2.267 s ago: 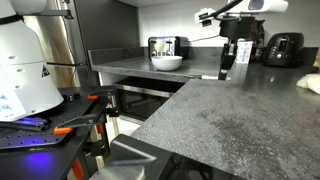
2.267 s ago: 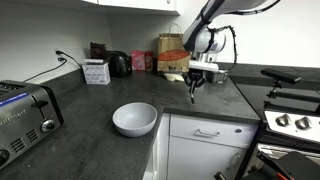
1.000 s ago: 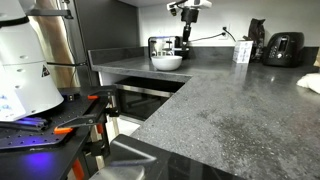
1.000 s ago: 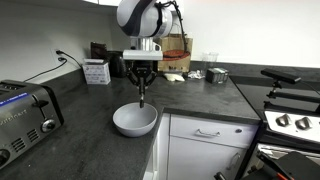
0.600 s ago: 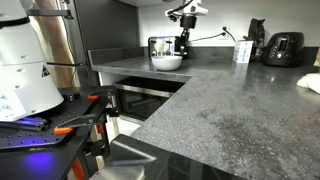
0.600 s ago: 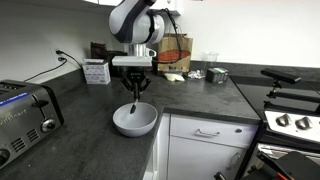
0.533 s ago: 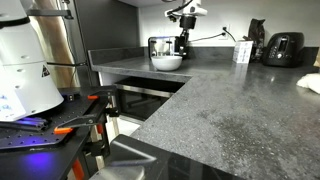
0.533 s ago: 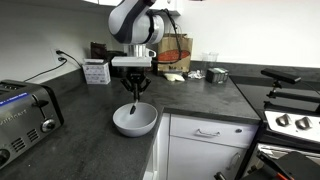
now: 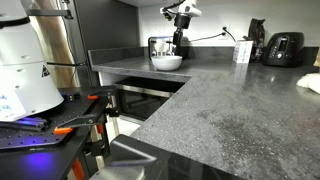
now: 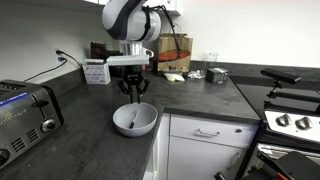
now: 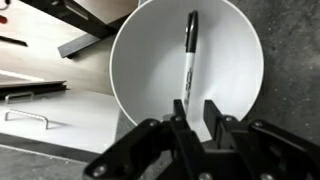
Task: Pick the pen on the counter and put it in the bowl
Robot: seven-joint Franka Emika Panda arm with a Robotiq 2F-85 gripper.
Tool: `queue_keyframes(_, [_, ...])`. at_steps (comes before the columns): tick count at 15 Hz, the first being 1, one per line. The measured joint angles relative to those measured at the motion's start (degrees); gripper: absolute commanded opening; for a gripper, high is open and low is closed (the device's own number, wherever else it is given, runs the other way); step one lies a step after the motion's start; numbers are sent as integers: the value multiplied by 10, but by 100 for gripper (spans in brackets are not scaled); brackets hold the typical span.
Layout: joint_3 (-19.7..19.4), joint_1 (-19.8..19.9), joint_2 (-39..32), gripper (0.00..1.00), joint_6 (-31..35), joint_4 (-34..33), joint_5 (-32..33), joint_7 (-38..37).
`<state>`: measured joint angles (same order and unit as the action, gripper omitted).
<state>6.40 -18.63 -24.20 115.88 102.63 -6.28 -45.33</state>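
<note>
Body: white glossy round-shelled robot arm (image 10: 128, 18) with dark grey joint faces and a flat white wrist block, capped by a matte black two-finger gripper (image 10: 132, 96); the wrist view shows chunky black linkage bars and squared fingertips (image 11: 181, 115).

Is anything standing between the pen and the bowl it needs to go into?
Nothing visible does: the pen already lies inside the bowl, with the open end effector just above it.
</note>
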Motion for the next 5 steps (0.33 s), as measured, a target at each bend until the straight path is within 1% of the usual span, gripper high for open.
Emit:
queue_keyframes(1, [1,0,4,69,0,0,-1,0])
queue_keyframes(5, [-5,13,29,98,2,1,-3,3])
